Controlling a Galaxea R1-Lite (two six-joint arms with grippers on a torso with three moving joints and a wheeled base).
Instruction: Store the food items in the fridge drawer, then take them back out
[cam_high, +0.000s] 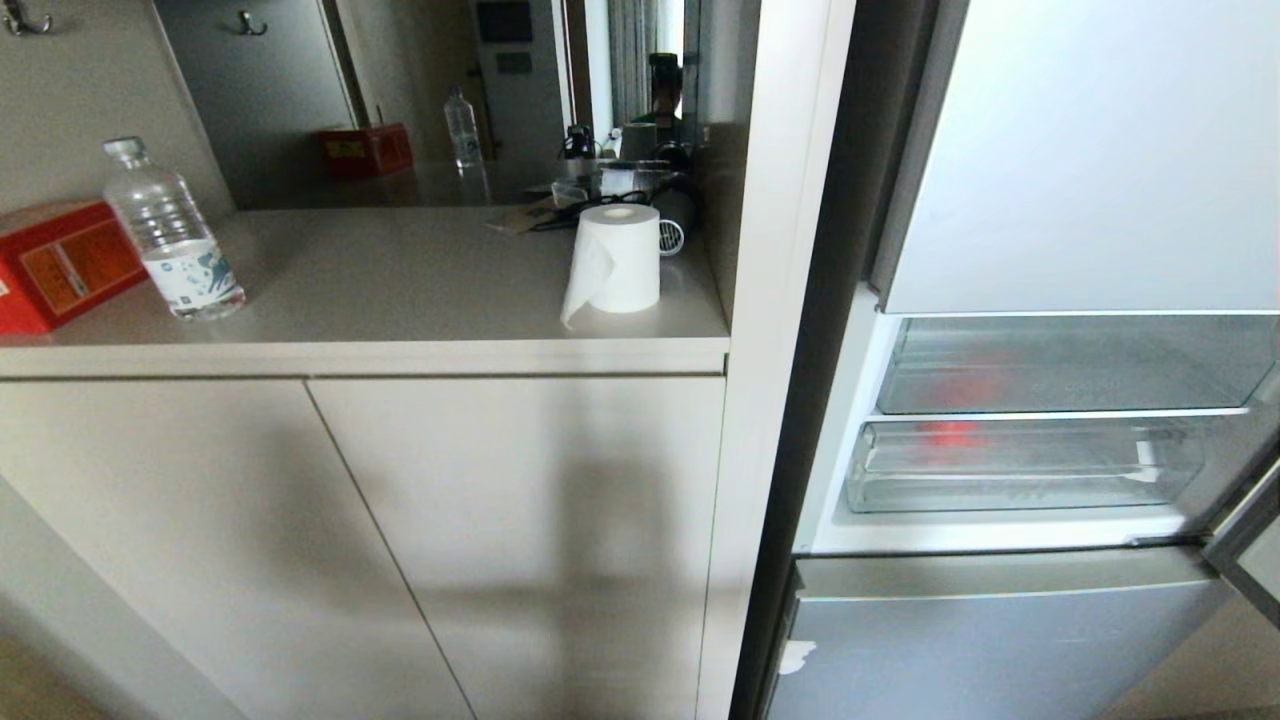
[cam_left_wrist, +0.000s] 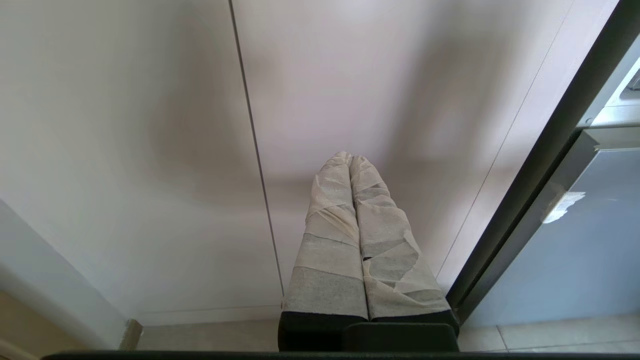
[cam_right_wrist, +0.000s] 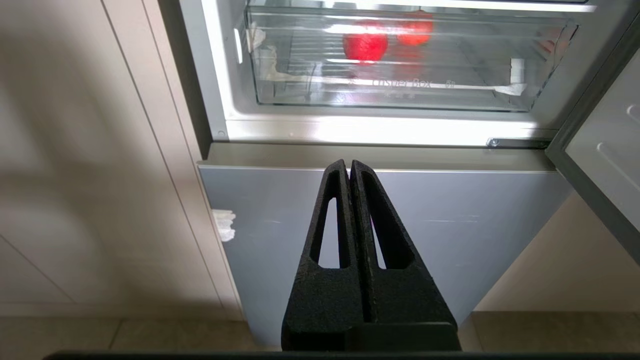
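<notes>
The right hand (cam_right_wrist: 350, 167) hangs low before the grey-blue lower fridge panel (cam_right_wrist: 450, 225), its black fingers pressed together on nothing. The left hand (cam_left_wrist: 350, 159), fingers wrapped in pale tape and likewise closed and empty, faces the beige cabinet doors (cam_left_wrist: 150, 150) beside the fridge. Above and beyond the right hand, well apart from it, sits the fridge drawer (cam_right_wrist: 390, 92), clear plastic with a ribbed floor, pushed in under a white ledge. Inside it lie the food items: a glossy deep red fruit (cam_right_wrist: 365, 46) nearer the front and an orange-red fruit (cam_right_wrist: 416, 29) just behind. The right wrist view shows both fruits plainly; the head view gives only red blurs through the drawer front, but adds the desk (cam_high: 400, 290) with its paper roll (cam_high: 618, 258), water bottle (cam_high: 172, 232) and red box (cam_high: 60, 262).
</notes>
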